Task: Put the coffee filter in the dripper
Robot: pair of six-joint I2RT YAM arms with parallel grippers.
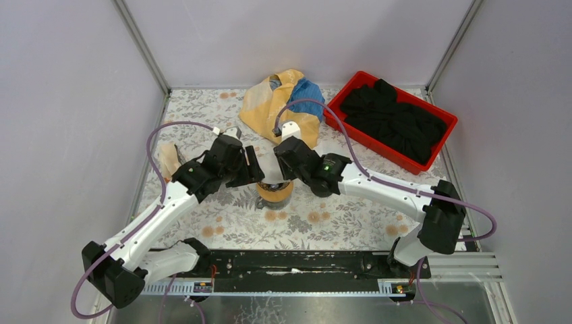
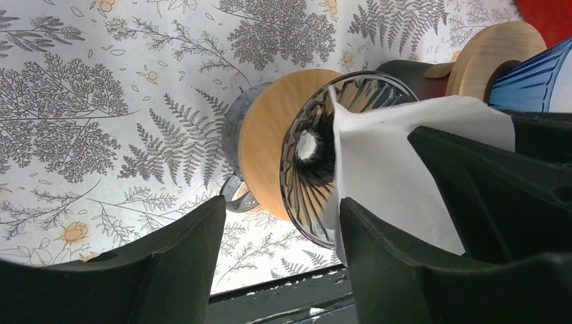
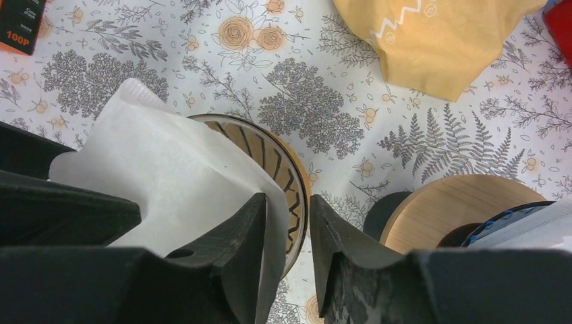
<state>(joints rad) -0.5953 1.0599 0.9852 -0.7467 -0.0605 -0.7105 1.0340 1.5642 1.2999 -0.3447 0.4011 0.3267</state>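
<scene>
The dripper (image 1: pixel 274 192) is a ribbed glass cone (image 2: pixel 317 145) on a wooden ring (image 2: pixel 266 145), standing mid-table. The white paper coffee filter (image 2: pixel 384 162) is over the cone, not seated in it, and part of it sticks up above the rim (image 3: pixel 168 175). My left gripper (image 2: pixel 280 253) is open; its right finger touches the filter's outside and nothing lies between the jaws. My right gripper (image 3: pixel 300 250) straddles the dripper's rim (image 3: pixel 297 202). Its jaws stand apart, the filter's edge lying against the inner finger (image 3: pixel 246 236) and the outer finger clear of it.
A second wooden-ringed dripper (image 3: pixel 459 206) with a blue part stands just right of the first. A yellow cloth (image 1: pixel 276 101) and a red bin of black fabric (image 1: pixel 394 120) lie at the back. A tan packet (image 1: pixel 167 160) lies at the left.
</scene>
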